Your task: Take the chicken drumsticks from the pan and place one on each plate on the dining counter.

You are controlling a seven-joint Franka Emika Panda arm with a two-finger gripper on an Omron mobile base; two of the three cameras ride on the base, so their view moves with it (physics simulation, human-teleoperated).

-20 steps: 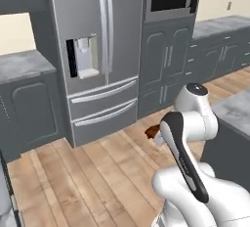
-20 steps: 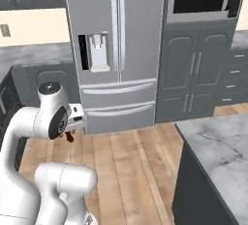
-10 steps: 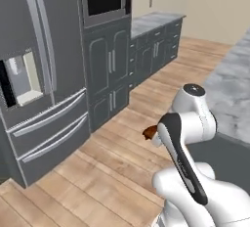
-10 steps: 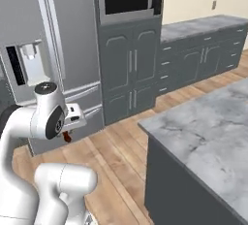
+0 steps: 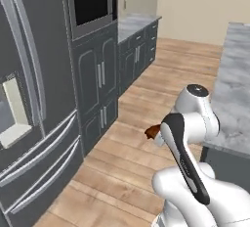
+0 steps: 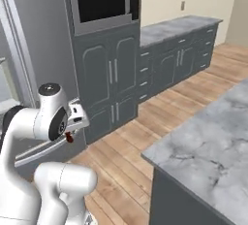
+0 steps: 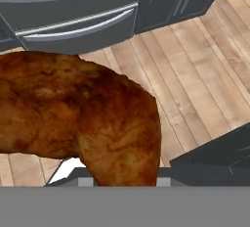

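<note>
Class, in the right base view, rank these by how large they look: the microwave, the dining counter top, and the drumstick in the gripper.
1. dining counter, largest, though it lies nearest the camera, which swells it
2. microwave
3. chicken drumstick, a small brown tip below the gripper

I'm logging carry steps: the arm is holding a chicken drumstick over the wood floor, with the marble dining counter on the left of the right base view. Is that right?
One detail is off. The dining counter lies on the right of the right base view, not the left. The rest stands: the hand view shows the chicken drumstick held up close over the wood floor.
</note>
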